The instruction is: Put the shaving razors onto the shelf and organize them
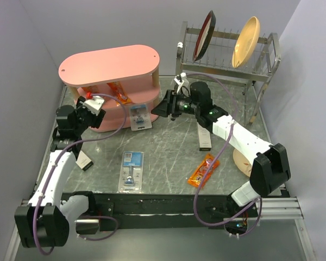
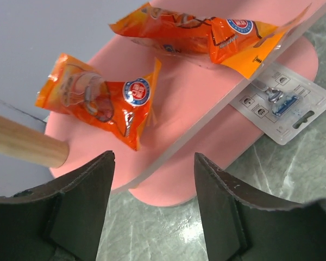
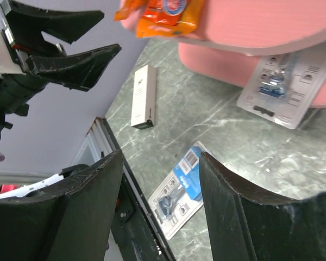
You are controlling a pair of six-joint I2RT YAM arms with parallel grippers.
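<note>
The pink shelf (image 1: 110,64) stands at the back left. One razor pack (image 1: 139,117) leans against its lowest board, half on the table; it also shows in the left wrist view (image 2: 285,101) and the right wrist view (image 3: 281,89). The second razor pack (image 1: 131,171) lies flat on the table near the front, also in the right wrist view (image 3: 180,188). My left gripper (image 1: 96,103) is open and empty beside the shelf's left end. My right gripper (image 1: 164,107) is open and empty, just right of the leaning pack.
Orange snack packets lie on the shelf's middle board (image 2: 100,98) and on the table (image 1: 201,170). White-and-black boxes (image 1: 205,140) lie by the left arm (image 1: 83,159) and under the right arm. A metal dish rack (image 1: 228,54) with plates stands at the back right.
</note>
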